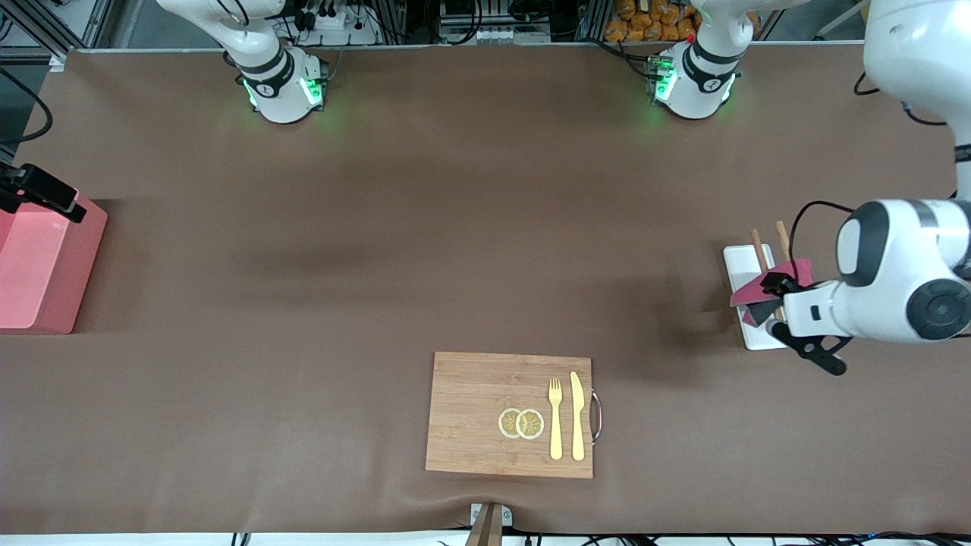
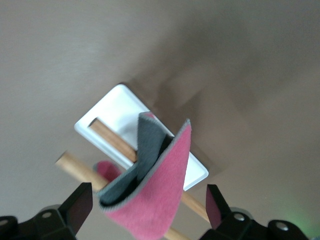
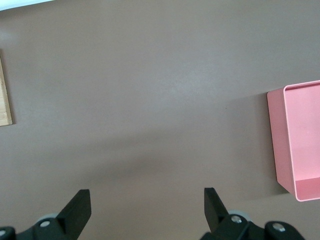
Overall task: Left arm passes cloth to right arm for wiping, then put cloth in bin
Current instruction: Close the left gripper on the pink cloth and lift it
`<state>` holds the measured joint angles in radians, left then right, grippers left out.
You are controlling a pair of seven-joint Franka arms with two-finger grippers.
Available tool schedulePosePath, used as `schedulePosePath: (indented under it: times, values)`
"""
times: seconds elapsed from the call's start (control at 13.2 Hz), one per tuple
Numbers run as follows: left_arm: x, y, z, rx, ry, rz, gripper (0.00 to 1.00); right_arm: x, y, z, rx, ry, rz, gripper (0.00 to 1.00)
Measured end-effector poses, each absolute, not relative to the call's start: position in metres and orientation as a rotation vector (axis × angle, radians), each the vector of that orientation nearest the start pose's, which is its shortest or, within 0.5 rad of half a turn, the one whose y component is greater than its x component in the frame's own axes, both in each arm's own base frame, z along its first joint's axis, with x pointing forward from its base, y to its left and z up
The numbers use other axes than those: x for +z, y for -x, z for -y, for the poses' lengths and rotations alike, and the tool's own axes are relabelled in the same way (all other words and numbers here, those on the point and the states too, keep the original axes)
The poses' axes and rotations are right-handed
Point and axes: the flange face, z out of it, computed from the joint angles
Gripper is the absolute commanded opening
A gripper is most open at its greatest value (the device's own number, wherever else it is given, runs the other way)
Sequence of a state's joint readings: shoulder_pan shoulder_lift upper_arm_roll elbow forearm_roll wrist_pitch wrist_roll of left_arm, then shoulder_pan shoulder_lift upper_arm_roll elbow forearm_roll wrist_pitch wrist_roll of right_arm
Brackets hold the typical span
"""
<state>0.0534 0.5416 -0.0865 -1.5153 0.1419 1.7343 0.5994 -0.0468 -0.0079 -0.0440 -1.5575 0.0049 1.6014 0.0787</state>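
Observation:
The maroon-red cloth (image 1: pixel 798 270) with a grey underside lies crumpled and folded up on the wooden chopsticks (image 1: pixel 758 246) of the white tray (image 1: pixel 740 262), at the left arm's end of the table. My left gripper (image 1: pixel 768 307) is low over it, jaws wide apart. In the left wrist view the cloth (image 2: pixel 160 195) stands between the two fingers (image 2: pixel 80 202), touching neither, above the tray (image 2: pixel 112 107). The pink-red bin (image 1: pixel 38 265) stands at the right arm's end. My right gripper (image 1: pixel 42 196) is open and empty high above the table, beside the bin; the right wrist view shows the bin's wall (image 3: pixel 280 140).
A wooden cutting board (image 1: pixel 470 409) lies near the front camera's edge in the middle, bearing two lemon slices (image 1: pixel 521 423), a yellow fork (image 1: pixel 555 417) and a yellow knife (image 1: pixel 577 415). Its edge shows in the right wrist view (image 3: pixel 4 95). Brown table mat stretches between the tray and the bin.

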Motion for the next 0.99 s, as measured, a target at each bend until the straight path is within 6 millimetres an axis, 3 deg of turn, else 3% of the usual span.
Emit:
schedulePosePath:
  times: [0.23,0.53,0.99]
  values:
    - [0.307,-0.659,-0.005,0.576,2.929,-1.055,1.0,0.637,-0.553,0.049,-0.08,3.124,-0.264,1.0]
    - [0.296,-0.653,-0.027,0.616,2.946,-1.045,1.0,0.636,-0.553,0.049,-0.076,3.125,-0.263,1.0]
    - [0.277,-0.64,-0.023,0.692,2.946,-1.059,0.79,0.636,-0.553,0.049,-0.075,3.125,-0.263,1.0]
